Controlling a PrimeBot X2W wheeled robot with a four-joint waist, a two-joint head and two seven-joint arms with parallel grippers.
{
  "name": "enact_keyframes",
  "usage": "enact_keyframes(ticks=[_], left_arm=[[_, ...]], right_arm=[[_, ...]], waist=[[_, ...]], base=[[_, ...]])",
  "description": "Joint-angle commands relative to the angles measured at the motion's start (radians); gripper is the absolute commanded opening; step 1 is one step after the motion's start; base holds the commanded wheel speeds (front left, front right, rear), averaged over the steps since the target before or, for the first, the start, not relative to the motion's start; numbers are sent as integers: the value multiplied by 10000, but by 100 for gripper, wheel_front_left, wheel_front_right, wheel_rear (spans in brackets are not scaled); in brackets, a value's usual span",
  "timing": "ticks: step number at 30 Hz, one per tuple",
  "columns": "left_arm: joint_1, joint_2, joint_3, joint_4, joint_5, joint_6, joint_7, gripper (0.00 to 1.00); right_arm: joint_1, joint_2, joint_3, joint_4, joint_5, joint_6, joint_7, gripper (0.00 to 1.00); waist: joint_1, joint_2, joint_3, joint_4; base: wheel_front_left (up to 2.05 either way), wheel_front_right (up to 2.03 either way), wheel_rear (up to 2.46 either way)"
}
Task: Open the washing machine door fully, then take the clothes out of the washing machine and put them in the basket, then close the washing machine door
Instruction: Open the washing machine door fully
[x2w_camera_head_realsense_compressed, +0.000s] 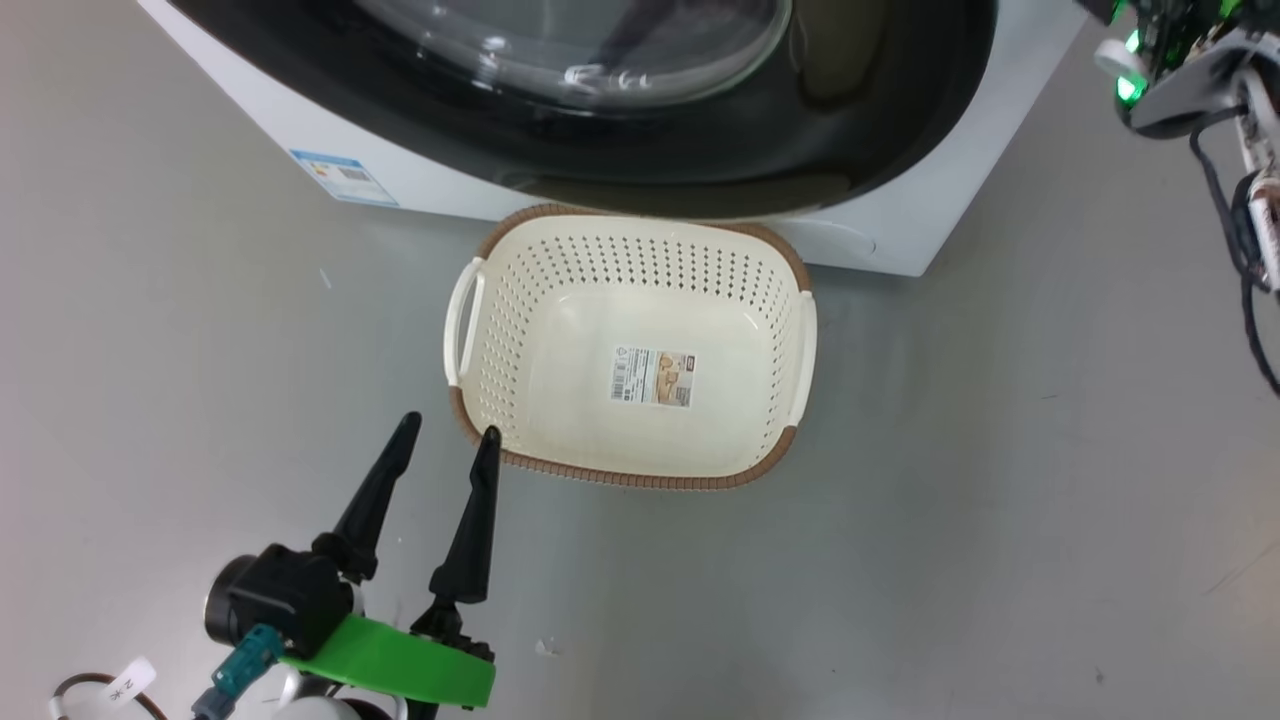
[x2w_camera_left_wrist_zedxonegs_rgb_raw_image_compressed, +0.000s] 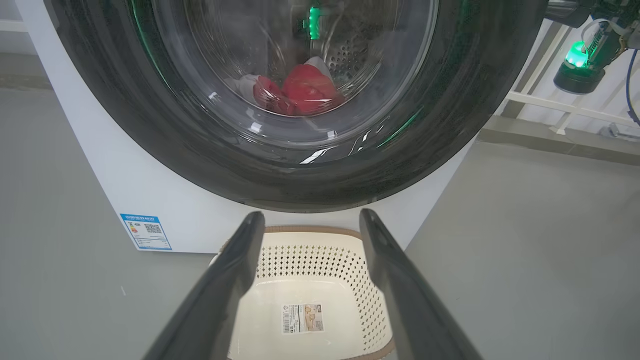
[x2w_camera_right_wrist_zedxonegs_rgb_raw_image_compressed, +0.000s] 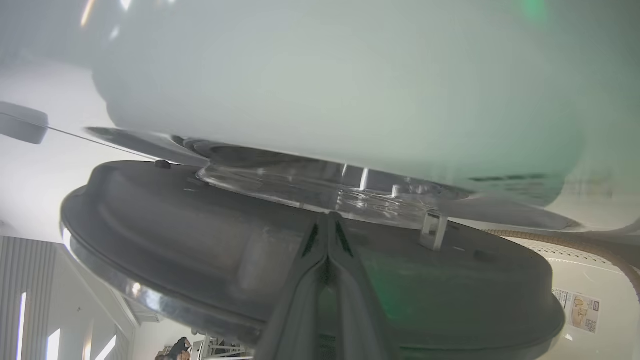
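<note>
Work has only just begun. From the head, I see the basket (x2w_camera_head_realsense_compressed: 640, 480) empty on the floor, just in front of the washing machine (x2w_camera_head_realsense_compressed: 420, 170) and below the black washing machine door (x2w_camera_head_realsense_compressed: 880, 130). My left hand (x2w_camera_head_realsense_compressed: 449, 426) hangs by the basket's near corner, fingers wide, holding nothing.

From the left wrist, the clothes (x2w_camera_left_wrist_zedxonegs_rgb_raw_image_compressed: 305, 92) show red through the glass, down in the drum. None are out yet.

From the right wrist, my right hand (x2w_camera_right_wrist_zedxonegs_rgb_raw_image_compressed: 327, 217) has its fingers pressed flat together, tips at the grey inner side of the door. I think the door is open just a crack.

Left to do: swing it wide, move the clothes, shut it. The basket sits close under the door and may get in the way.
</note>
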Motion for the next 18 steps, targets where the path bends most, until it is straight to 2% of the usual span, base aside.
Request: enact_keyframes(ticks=[1, 18], left_arm=[[18, 136, 334, -181, -32, -55, -120, 100], [679, 115, 468, -71, 126, -55, -120, 100]], right_arm=[[366, 287, 150, -485, -73, 54, 166, 0], [2936, 764, 675, -2141, -259, 54, 735, 0]], waist=[[0, 0, -168, -56], [0, 0, -1500, -133]], base=[[0, 0, 0], [0, 0, 0]])
